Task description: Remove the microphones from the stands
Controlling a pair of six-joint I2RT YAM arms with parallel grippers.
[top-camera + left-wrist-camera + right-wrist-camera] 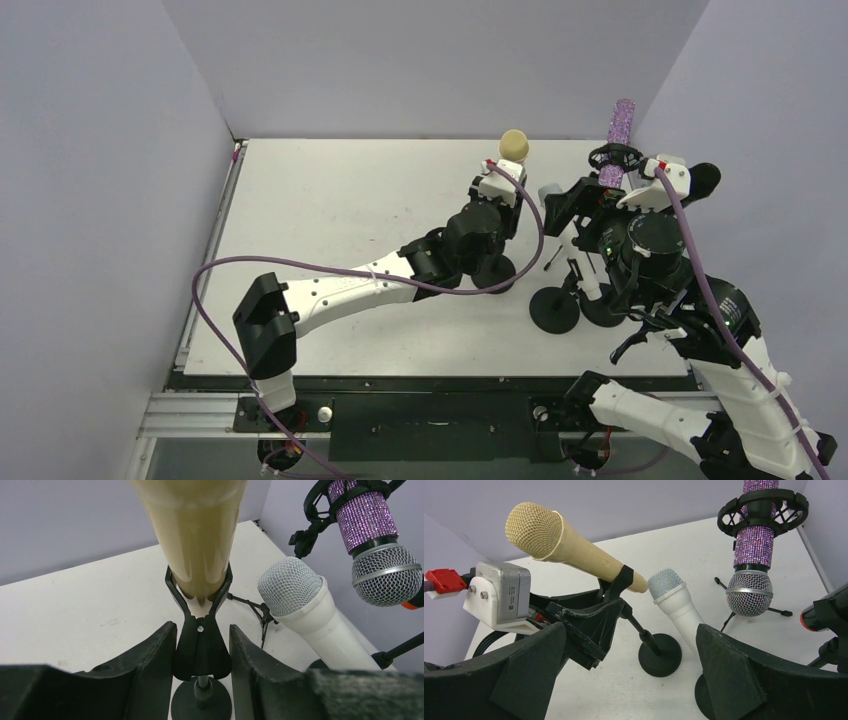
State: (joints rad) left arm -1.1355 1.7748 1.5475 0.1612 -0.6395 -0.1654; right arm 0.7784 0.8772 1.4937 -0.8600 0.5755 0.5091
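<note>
The gold microphone [514, 143] sits tilted in the black spring clip [200, 645] of a round-based stand [660, 655]. It fills the top of the left wrist view [192, 530], and the right wrist view shows it too [574, 545]. My left gripper [201, 675] is closing, its fingers [150, 670] close on either side of the clip's lower handles, just below the microphone; it also shows in the top view [500, 185]. The clip still holds the microphone. My right gripper [629, 680] is open wide and empty, high over the table to the right of the stand [567, 207].
A white microphone [671, 597] on its own stand leans just right of the gold one. A purple glitter microphone [751, 545] hangs head down in a black shock mount on a tripod at the back right. A black microphone with an orange ring [824, 615] is at far right. Black round bases [554, 310] stand near the right arm.
</note>
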